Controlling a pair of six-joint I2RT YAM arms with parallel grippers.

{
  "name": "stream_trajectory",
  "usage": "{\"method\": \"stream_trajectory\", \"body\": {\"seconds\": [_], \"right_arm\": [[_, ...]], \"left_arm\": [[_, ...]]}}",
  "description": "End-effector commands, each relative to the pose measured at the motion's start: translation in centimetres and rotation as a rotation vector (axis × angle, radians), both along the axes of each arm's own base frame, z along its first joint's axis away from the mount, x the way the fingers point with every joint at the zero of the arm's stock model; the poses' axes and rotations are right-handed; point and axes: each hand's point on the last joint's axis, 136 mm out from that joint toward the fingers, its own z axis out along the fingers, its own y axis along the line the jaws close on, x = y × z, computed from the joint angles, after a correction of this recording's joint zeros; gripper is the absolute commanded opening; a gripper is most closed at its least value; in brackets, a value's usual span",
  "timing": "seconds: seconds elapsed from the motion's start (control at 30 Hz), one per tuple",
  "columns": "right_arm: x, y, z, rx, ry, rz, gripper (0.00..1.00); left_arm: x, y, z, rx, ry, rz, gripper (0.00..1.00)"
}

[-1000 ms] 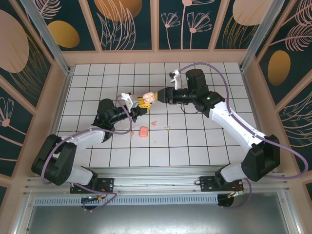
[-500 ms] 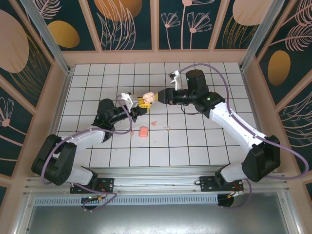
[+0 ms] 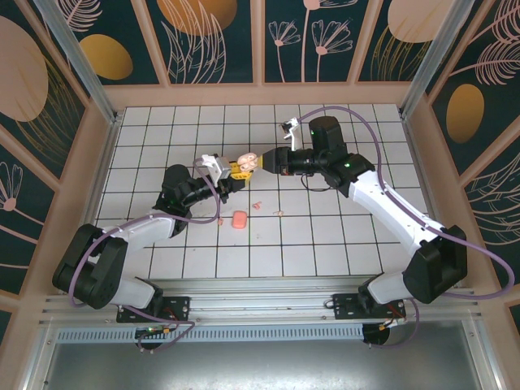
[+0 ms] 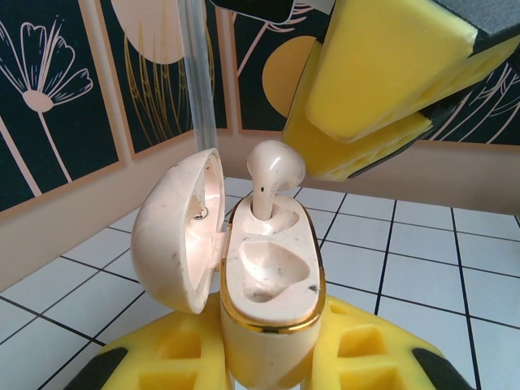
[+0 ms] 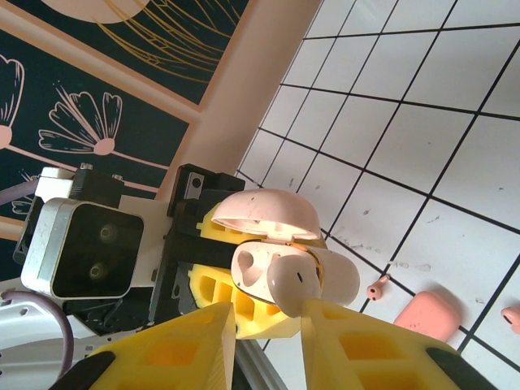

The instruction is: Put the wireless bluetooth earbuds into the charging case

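Up off the tabletop point(image 3: 325, 244), the arms meet mid-grid: left end effector point(image 3: 237, 169) clamped on the open case point(image 4: 272, 284), right end effector point(image 3: 264, 162) reaching in from 3 o'clock to the earbud point(image 4: 275, 166) standing in its far socket. Open tiles surround them. Whether the right one pinches the earbud, I cannot tell.

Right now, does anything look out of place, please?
One earbud stands upright, half out of its well in the open charging case, not seated. Pink bits lie loose on the tiles.
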Motion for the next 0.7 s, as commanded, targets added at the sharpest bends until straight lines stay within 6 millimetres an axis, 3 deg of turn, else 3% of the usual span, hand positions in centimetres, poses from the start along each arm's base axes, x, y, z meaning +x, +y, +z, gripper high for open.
{"method": "stream_trajectory", "body": {"seconds": [0.0,0.67], "right_arm": [[-1.20,0.50,1.31,0.034,-0.018,0.032,0.28],[-1.55,1.04,1.43,0.034,-0.022,0.036,0.27]], "left_arm": [[-0.11,-0.32,1.98,-0.031,-0.049,-0.011,0.13],[0.02,-0.48,1.99,-0.030,-0.048,-0.018,0.13]]}}
